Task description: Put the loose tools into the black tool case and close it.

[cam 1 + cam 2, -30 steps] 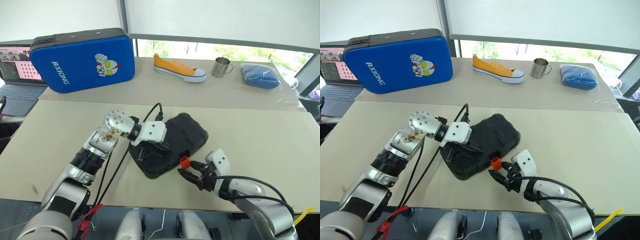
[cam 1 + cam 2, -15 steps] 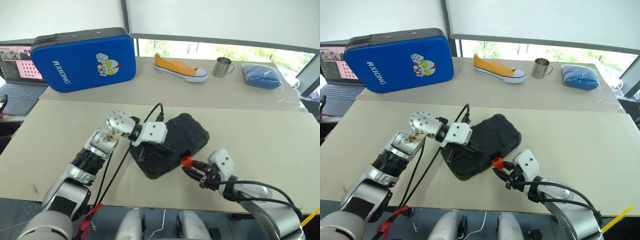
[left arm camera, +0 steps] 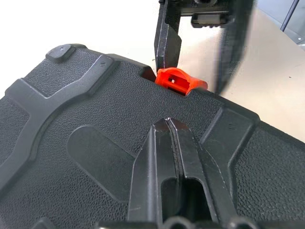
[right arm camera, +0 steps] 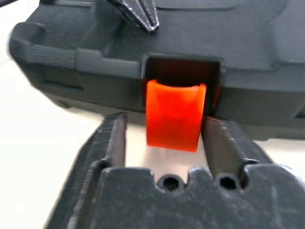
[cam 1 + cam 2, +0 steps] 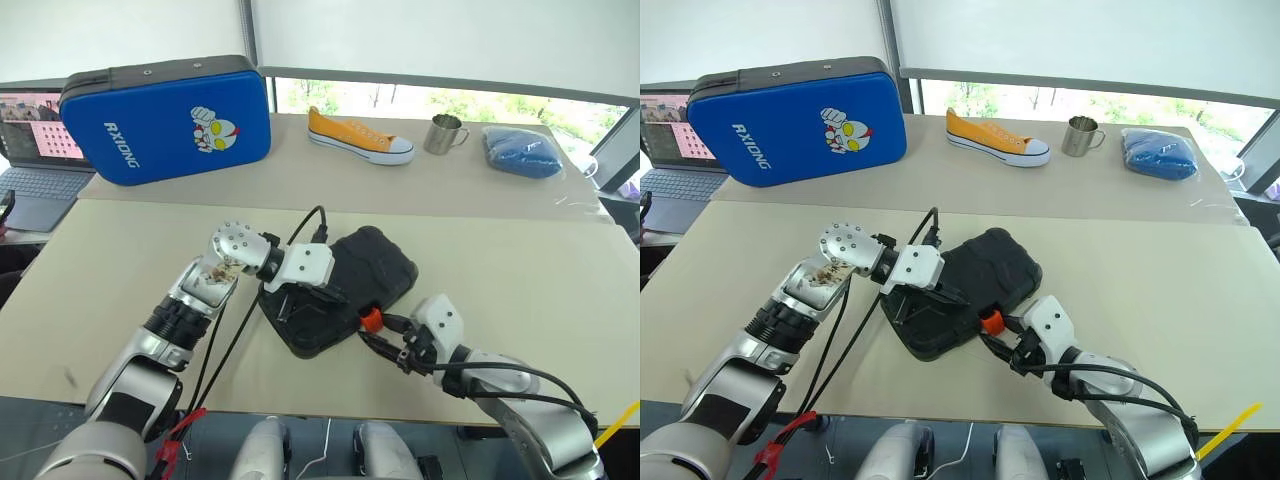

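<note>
The tan surface [image 5: 120,250] has lots of room at 3 o'clock of the closed case [image 5: 340,290]. The left tool [image 3: 174,138] is pressed tight together on the lid. The right tool [image 4: 164,138] sits open around the latch [image 4: 174,114].

The black moulded-plastic tool case [image 3: 95,138] has a matt, finely pebbled skin with smooth raised ribs, and its orange plastic latch [image 4: 174,114] looks smoother and faintly glossy. The left gripper [image 3: 170,126] has hard black fingers with a dull sheen (plastic or coated metal, hard to say), and the right gripper [image 4: 164,138] looks much the same. The beige table top [image 5: 520,270] is smooth and matt. Behind it, the large blue zip case [image 5: 165,118] has a slightly shiny fabric shell, the orange canvas shoe [image 5: 358,138] has a white rubber sole, and the small steel mug [image 5: 443,133] looks brushed metal.
</note>
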`<state>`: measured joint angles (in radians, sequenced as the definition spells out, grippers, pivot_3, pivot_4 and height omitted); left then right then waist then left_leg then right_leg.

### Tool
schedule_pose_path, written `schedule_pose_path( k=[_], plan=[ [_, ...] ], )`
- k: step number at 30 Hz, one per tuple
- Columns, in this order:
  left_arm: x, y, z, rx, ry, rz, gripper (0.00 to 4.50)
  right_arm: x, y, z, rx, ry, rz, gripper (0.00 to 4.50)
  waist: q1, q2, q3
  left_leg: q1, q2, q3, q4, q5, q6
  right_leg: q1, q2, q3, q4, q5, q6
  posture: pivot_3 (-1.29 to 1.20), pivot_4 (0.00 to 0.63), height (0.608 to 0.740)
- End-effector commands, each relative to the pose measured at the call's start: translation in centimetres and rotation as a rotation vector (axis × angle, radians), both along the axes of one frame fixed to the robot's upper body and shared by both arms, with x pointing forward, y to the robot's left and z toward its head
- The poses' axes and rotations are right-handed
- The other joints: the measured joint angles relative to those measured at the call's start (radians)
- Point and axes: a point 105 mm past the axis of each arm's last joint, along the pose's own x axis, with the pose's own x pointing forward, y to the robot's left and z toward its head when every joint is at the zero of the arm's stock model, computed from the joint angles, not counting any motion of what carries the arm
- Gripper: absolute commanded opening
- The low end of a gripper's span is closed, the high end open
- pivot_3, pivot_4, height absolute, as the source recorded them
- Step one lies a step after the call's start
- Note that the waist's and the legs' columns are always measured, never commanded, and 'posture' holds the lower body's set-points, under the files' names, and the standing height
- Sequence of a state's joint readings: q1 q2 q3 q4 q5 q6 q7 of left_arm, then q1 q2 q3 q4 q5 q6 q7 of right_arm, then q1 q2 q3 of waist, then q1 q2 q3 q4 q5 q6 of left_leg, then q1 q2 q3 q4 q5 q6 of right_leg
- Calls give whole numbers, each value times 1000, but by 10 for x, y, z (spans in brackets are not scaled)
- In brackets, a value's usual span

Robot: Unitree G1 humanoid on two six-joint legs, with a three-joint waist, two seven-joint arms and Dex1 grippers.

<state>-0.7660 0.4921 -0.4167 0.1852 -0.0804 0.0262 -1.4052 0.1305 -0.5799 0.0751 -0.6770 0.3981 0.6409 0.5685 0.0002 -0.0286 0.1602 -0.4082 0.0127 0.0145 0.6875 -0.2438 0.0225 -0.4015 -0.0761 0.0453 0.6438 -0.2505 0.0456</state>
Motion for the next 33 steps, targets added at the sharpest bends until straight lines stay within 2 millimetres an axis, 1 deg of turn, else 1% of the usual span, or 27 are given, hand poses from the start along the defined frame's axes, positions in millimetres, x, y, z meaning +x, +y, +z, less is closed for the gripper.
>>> schedule_pose_path(
  k=[1, 5, 6, 8, 11, 12, 13, 18, 24, 28, 31, 33],
  plan=[
    [-1, 7, -20, 74, 40, 22, 0, -10, -8, 17, -14, -59, 35, 2641, -1, 0, 0, 0, 0, 0, 0, 0, 0, 0, 0, 0, 0, 0, 0, 0, 150, 739],
    [0, 6, -21, 72, 35, 25, 0, -13, -18, 12, -26, -40, 29, 2641, -1, 0, 0, 2, 0, 0, 0, 0, 0, 1, 0, 0, 0, 0, 0, 0, 150, 739],
    [0, 6, -21, 72, 33, 25, 0, -12, -18, 11, -24, -39, 30, 2121, -1, 0, 0, 2, 0, 0, 0, 0, 0, 1, 0, 0, 0, 0, 0, 0, 150, 739],
    [1, 5, -20, 71, 32, 25, 0, -11, -17, 9, -23, -37, 37, 1597, -1, 0, 0, 2, 0, 0, 0, 0, 0, 2, 0, 0, 0, 0, 0, 0, 150, 739],
    [1, 4, -20, 69, 30, 24, 0, -8, -14, 3, -26, -33, 45, 544, -1, 0, 0, 2, 0, 0, 0, 0, 0, 2, 1, 0, 0, 0, 0, 0, 150, 739],
    [1, 4, -20, 69, 29, 23, 0, -6, -11, 1, -28, -33, 48, 252, -1, 0, 0, 2, 0, 0, 0, 0, 0, 2, 1, 0, 0, 0, 0, 0, 150, 739],
    [1, 4, -20, 69, 29, 23, 0, -4, -9, 0, -28, -34, 51, 71, -2, 0, 0, 2, 0, 0, 0, 0, 0, 2, 0, 0, -1, 0, 0, 0, 150, 739],
    [1, 4, -19, 69, 27, 25, 0, 3, 1, -4, -28, -42, 74, 71, -2, 0, 0, 2, 0, 0, 0, 0, 0, 2, 0, 0, -1, 0, 0, 0, 150, 739],
    [1, 5, -19, 69, 27, 28, 0, 17, 10, -1, -36, -58, 82, 71, -3, 0, 0, 2, 0, 0, 0, 0, 0, 2, 1, 0, 0, 0, 0, 0, 150, 739],
    [0, 5, -19, 66, 26, 31, 0, 22, 16, -3, -40, -58, 94, 71, -4, 0, 0, 2, 0, 0, 0, 0, 0, 2, 1, 0, 0, 0, 0, 0, 150, 739],
    [0, 4, -20, 64, 27, 31, 0, 25, 19, 0, -36, -66, 95, 71, -6, 0, 0, 2, 0, 0, 0, 0, 0, 1, 1, 0, 0, 0, 0, 0, 150, 739],
    [-1, 4, -21, 69, 23, 27, 0, 27, 22, 9, -22, -92, 95, 71, -10, 0, 0, 2, 0, 0, 0, 0, 0, 1, 1, 0, 1, 0, 0, 0, 150, 739]
  ],
)
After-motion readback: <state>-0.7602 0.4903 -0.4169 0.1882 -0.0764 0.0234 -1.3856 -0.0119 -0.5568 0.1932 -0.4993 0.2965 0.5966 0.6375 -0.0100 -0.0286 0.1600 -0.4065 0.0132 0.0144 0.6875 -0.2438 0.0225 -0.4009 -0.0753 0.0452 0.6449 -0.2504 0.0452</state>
